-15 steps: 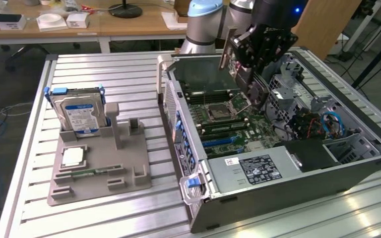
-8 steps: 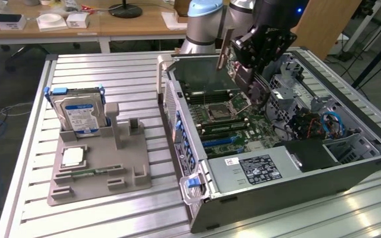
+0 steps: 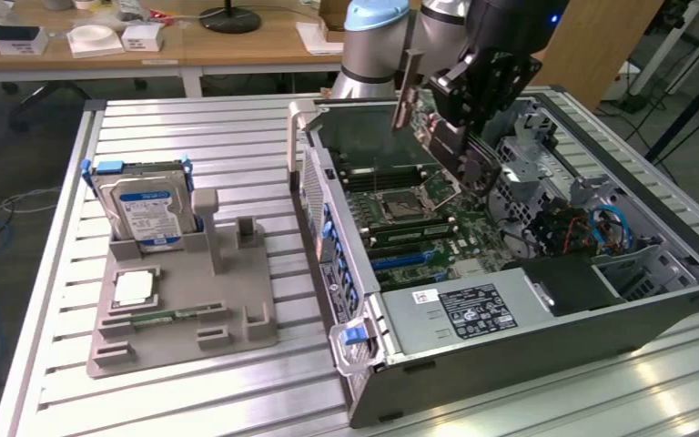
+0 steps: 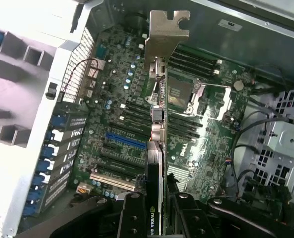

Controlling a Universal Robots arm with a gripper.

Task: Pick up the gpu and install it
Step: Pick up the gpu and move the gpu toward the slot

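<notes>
gpu (image 4: 157, 124): judged thin, stiff, light, fragile; hung over case (image 3: 544, 355), toward 12 o'clock.
fingers (image 4: 132, 215): clamped across its bracket-free end.

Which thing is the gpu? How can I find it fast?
Find the big open computer case. Above its inside, the end effector grips the gpu, a thin dark card with a silvery bracket at one end. Unlike the blue-labelled hard drive standing off to the exterior view's left, it hangs in the air.
</notes>
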